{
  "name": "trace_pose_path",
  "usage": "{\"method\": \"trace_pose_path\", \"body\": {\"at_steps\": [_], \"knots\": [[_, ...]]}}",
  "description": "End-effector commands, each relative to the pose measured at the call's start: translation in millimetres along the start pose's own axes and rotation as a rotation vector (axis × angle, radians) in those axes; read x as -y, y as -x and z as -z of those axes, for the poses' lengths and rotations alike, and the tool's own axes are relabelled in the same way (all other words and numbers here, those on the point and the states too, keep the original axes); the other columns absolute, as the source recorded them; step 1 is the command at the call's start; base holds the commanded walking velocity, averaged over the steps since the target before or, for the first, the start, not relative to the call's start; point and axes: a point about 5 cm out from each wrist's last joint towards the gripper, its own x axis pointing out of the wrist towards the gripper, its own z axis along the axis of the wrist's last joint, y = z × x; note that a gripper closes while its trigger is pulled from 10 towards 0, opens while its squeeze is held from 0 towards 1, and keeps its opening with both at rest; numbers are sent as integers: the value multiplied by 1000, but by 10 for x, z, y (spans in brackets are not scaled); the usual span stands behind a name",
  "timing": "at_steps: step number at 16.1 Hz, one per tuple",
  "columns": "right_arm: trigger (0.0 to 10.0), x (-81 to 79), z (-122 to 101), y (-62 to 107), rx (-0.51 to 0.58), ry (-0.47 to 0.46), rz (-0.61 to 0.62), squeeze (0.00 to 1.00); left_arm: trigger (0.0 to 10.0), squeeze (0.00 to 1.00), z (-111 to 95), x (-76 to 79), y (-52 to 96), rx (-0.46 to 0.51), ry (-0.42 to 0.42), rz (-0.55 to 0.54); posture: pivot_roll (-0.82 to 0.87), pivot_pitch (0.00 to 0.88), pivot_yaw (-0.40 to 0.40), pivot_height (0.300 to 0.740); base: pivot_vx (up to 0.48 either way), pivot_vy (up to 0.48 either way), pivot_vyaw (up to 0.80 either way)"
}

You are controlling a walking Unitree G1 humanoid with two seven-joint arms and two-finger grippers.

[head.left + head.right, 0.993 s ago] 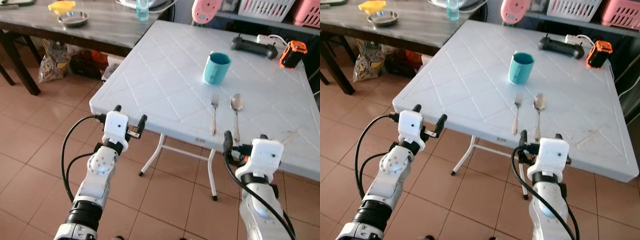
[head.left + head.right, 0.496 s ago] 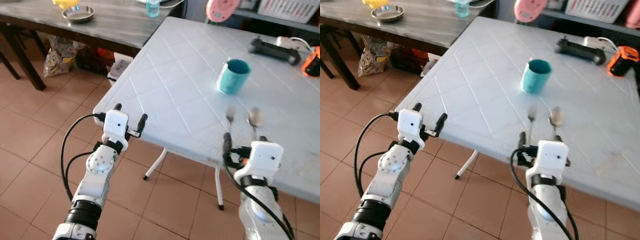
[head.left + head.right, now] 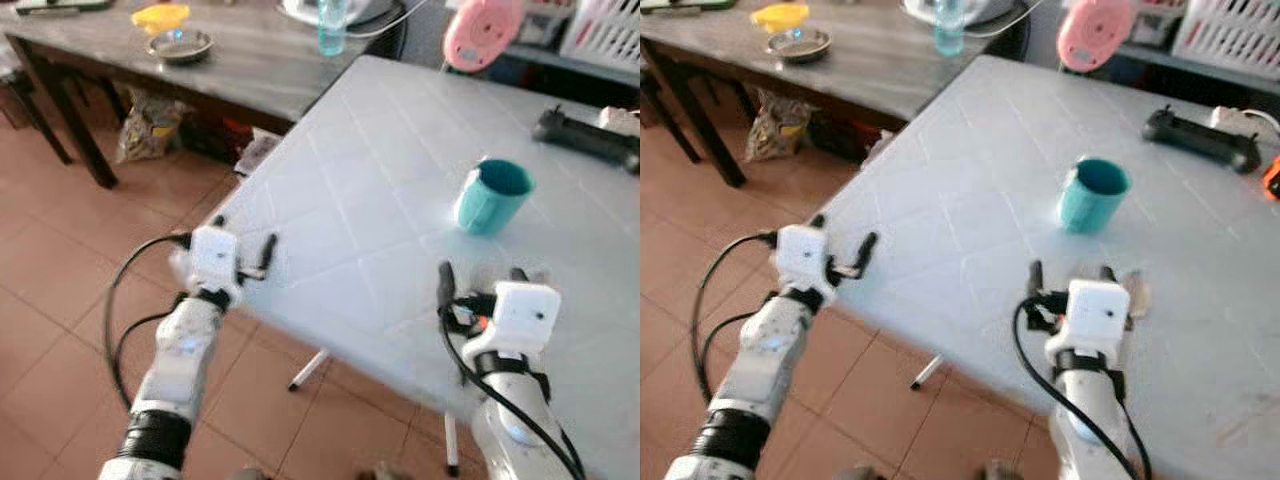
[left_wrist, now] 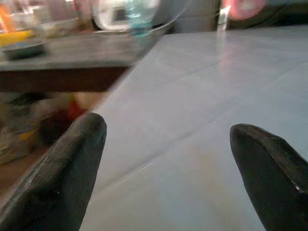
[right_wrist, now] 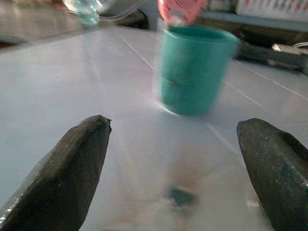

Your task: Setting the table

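Teal cup (image 3: 493, 197) stands upright on the white table (image 3: 370, 200), right of centre in the head views, with nothing touching it. Right end effector (image 3: 1072, 272) hovers over the table's near part at lower right, just short of the cup, its two black fingers spread apart and holding nothing. Left end effector (image 3: 243, 242) sits at centre left over the table's near left corner, fingers likewise spread and empty. A dark wooden table (image 3: 230, 60) crosses the upper left, carrying a metal bowl (image 3: 180, 43).
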Motion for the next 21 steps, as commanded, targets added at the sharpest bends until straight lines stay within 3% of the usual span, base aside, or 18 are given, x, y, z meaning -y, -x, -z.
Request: {"method": "trace_pose_path", "body": {"at_steps": [1, 7, 9, 14, 18, 20, 21], "knots": [[10000, 40, 9, 34, -15, -3, 17, 0, 10000, 0, 61, 85, 83, -28, -15, 64, 59, 164, -28, 740, 0, 0, 0], [10000, 26, 42, 247, -78, -15, 1, 0, 10000, 0, 110, 4, 402, -69, -70, 171, 64, 181, -26, 740, 0, 0, 0], [10000, -19, 89, 337, -115, -47, -33, 0, 10000, 0, 165, -8, 570, -104, -79, 199, 58, 192, -20, 740, 0, 0, 0], [10000, -75, 174, 421, -181, -88, -73, 0, 10000, 0, 182, -8, 640, -117, -83, 215, 57, 206, -25, 740, 0, 0, 0], [10000, -56, 246, 389, -197, -108, -53, 0, 10000, 0, -43, -3, 497, -15, -91, 212, 64, 190, -12, 740, 0, 0, 0], [10000, -61, 253, 378, -207, -120, -40, 0, 10000, 0, -92, -52, 483, -3, -118, 174, 64, 193, -22, 740, 0, 0, 0], [10000, -72, 250, 374, -206, -106, -56, 0, 10000, 0, -137, -142, 483, 17, -163, 105, 73, 190, -29, 740, 0, 0, 0]]}}
